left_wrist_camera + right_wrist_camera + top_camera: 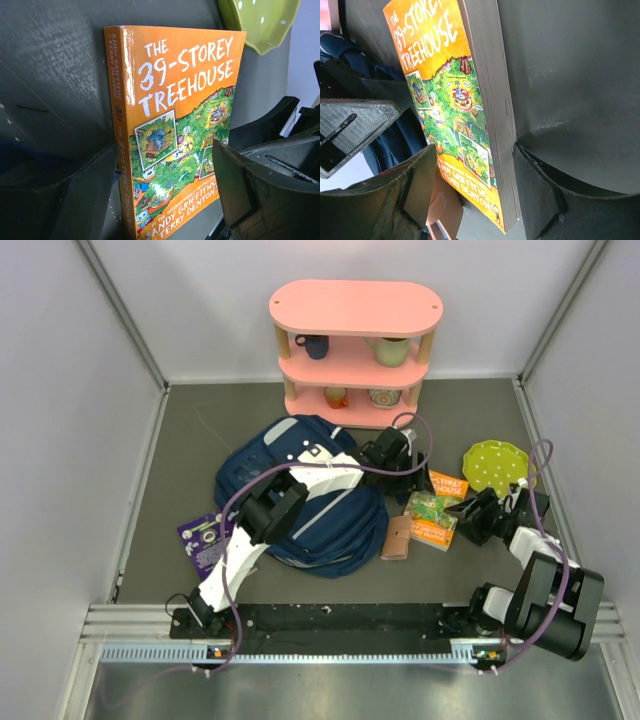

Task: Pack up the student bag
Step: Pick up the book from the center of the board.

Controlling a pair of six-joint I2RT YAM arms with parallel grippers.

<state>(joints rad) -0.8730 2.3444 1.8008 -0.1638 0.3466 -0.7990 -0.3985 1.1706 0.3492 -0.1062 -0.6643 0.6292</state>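
The navy student bag (305, 515) lies flat at the table's centre-left, and its blue fabric (395, 142) shows in the right wrist view. An orange and green paperback, "The 39-Storey Treehouse" (434, 516) (175, 140) (455, 105), lies just right of the bag. My left arm reaches over the bag, and its gripper (410, 478) (167, 192) is open at the book's left end, one finger on each side of the spine corner. My right gripper (463, 512) (470, 185) is open at the book's right end. One of its fingers (540, 190) is against the page edge and the other stands off the cover.
A brown wallet (397, 538) (445, 212) lies between bag and book. A green dotted plate (497, 465) (257, 25) sits behind the book. A purple booklet (204, 540) lies left of the bag. A pink shelf (355, 350) with mugs stands at the back.
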